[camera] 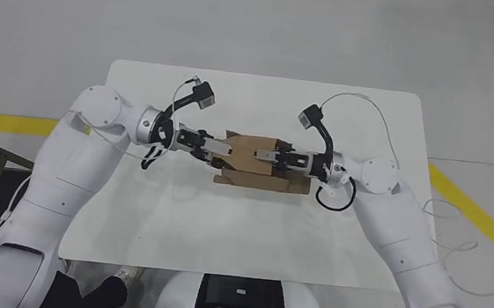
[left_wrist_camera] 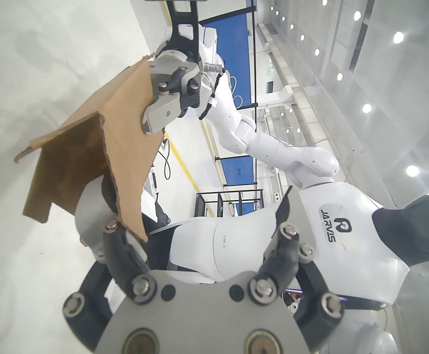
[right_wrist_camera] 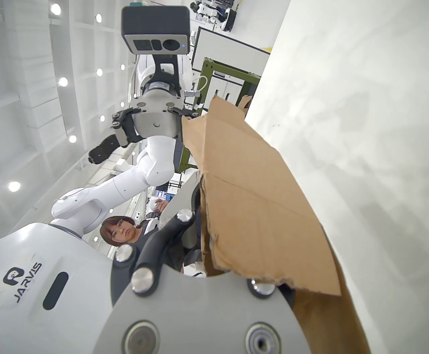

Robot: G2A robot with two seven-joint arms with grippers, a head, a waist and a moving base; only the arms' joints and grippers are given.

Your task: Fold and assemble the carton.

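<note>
Mid-fold: right tool (camera: 269, 156) pinches the carton (camera: 254, 179), left tool (camera: 216, 149) gapes wide beside it; next, it likely needs to grab a flap.

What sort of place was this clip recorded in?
Probably a robotics lab or factory test hall: a yellow floor line beside the white table under the carton, a high ceiling with rows of spotlights, and a metal rack behind.
</note>
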